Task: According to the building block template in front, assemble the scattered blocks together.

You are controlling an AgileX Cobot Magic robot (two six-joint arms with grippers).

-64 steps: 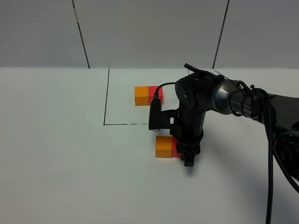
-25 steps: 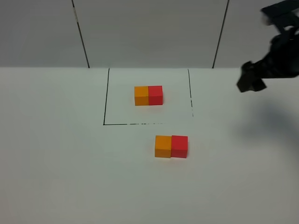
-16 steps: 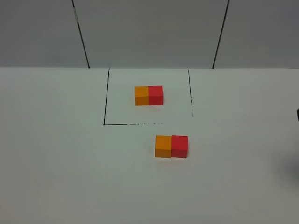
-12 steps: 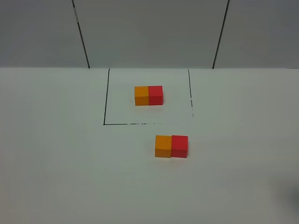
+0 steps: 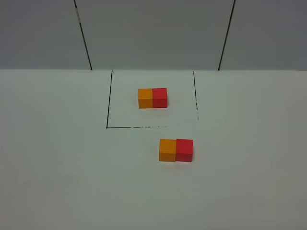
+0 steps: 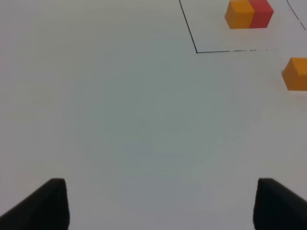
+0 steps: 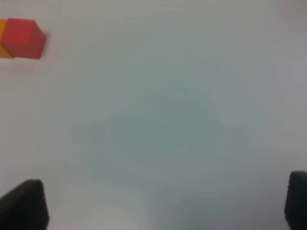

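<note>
Both hands — left hand (image 6: 158,203), right hand (image 7: 165,203) — spread wide, empty

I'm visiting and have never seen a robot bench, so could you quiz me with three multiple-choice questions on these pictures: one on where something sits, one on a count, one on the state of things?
1. Where is the unframed pair of cubes?
A. Inside the black frame
B. Outside the frame, nearer the camera
C. Stacked on the framed pair

2. How many cubes are on the table?
A. Two
B. Three
C. Four

3. How do the two unframed cubes stand?
A. Joined side by side, orange on the left
B. Far apart
C. Red on top of orange

Answers:
1 B: the orange cube and red cube lie below the frame line, outside it.
2 C: the framed template pair adds two more on the table.
3 A: they touch, matching the template, with no arm in the high view; the left gripper and right gripper hold nothing.
</note>
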